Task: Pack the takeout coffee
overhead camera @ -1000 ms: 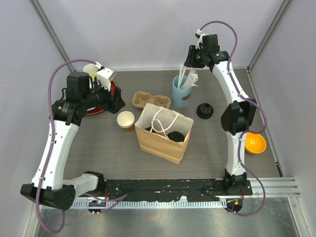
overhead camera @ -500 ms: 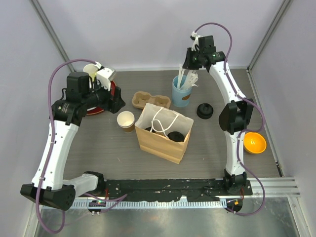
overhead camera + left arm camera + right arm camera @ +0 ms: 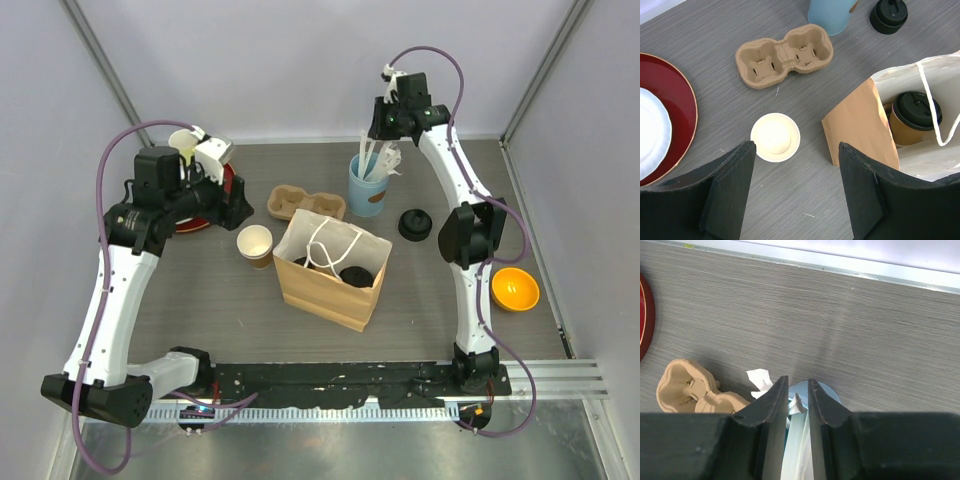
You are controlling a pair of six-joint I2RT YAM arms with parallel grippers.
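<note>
Tan lidded coffee cups [image 3: 352, 275] sit in paper bag [image 3: 320, 290]. Left gripper [image 3: 795, 148] jaws spread above lidless cup [image 3: 775, 137]. Right gripper [image 3: 798, 383] jaws nearly together around white strip [image 3: 797, 440] over blue cup [image 3: 368, 190], can't tell if gripping.

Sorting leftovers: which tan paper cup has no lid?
The open cup on the table beside the bag; the bagged cups wear black lids.

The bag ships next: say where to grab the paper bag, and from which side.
Take the white cord handles of the paper bag from straight above: it stands upright and open, the loops arch over its mouth, and a side pinch would likely crumple its thin walls.
</note>
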